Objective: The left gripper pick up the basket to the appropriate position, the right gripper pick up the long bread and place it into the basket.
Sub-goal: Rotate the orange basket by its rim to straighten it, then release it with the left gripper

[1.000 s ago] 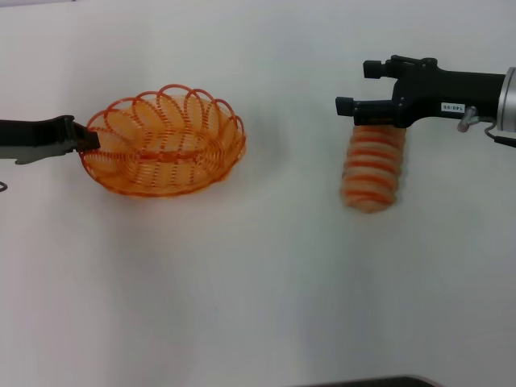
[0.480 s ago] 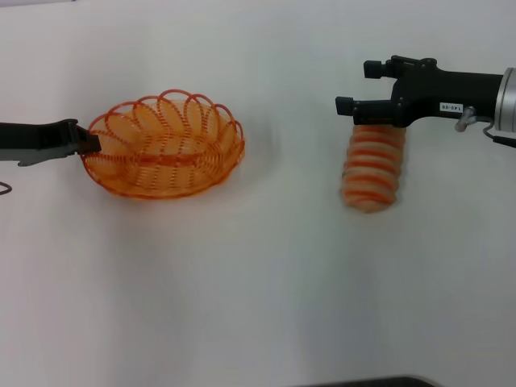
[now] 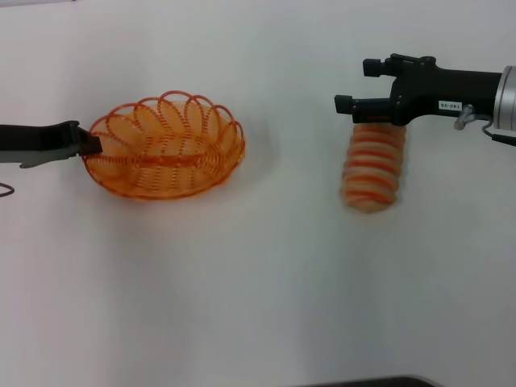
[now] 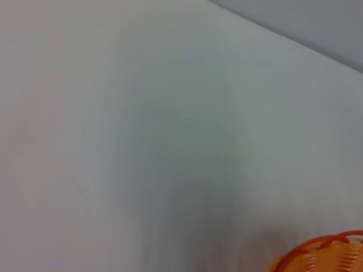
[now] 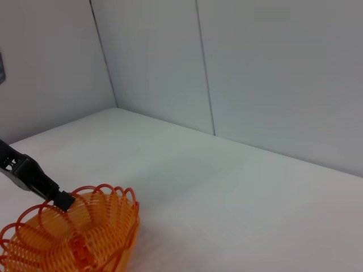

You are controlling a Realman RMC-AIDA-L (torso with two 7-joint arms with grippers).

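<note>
A plain white desk (image 3: 242, 282) fills the head view. A dark rounded shape (image 3: 371, 381) cuts in at the desk's near edge, right of its middle; what it is cannot be told. In the right wrist view, pale grey wall panels (image 5: 272, 73) with thin vertical seams rise behind the desk's far edge and meet at a corner.

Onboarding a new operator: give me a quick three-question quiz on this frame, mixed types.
1. True or false: the bread already lies in the basket.
2. Which tool grips the basket rim: A) left tool B) right tool?
3. Fill in: the bread lies on the desk below the ___ tool.

Key: 1 false, it lies on the desk by the open right tool, well apart from the basket, which holds nothing. 2 A. 3 right.
</note>
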